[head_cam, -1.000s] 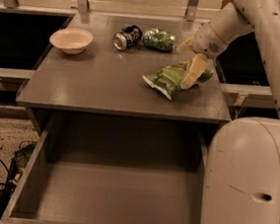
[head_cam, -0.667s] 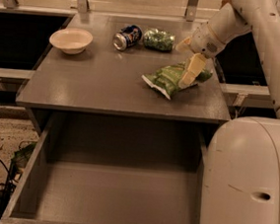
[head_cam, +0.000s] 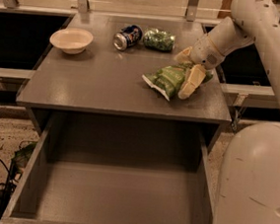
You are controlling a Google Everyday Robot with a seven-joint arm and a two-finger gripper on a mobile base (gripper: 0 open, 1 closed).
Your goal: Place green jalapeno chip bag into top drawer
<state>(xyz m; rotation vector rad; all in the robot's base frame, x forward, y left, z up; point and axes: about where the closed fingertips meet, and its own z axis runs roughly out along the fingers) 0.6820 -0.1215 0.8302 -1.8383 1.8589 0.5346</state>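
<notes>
The green jalapeno chip bag [head_cam: 167,79] lies flat on the cabinet top [head_cam: 98,85], towards its right side. My gripper [head_cam: 181,77] reaches down over the bag's right end. One cream finger [head_cam: 190,82] lies in front of the bag and the other stands behind it, so the jaws straddle the bag, spread apart. The bag still rests on the top. The top drawer [head_cam: 117,196] stands pulled out below the cabinet top, wide and shallow, with a bare grey bottom.
At the back of the cabinet top are a white bowl [head_cam: 71,40] on the left, a soda can [head_cam: 127,37] on its side, and a small dark-green shiny bag [head_cam: 159,39]. My arm's white body [head_cam: 254,189] fills the lower right, beside the drawer.
My gripper has come down a little over the bag's right end. The bag has stayed where it was.
</notes>
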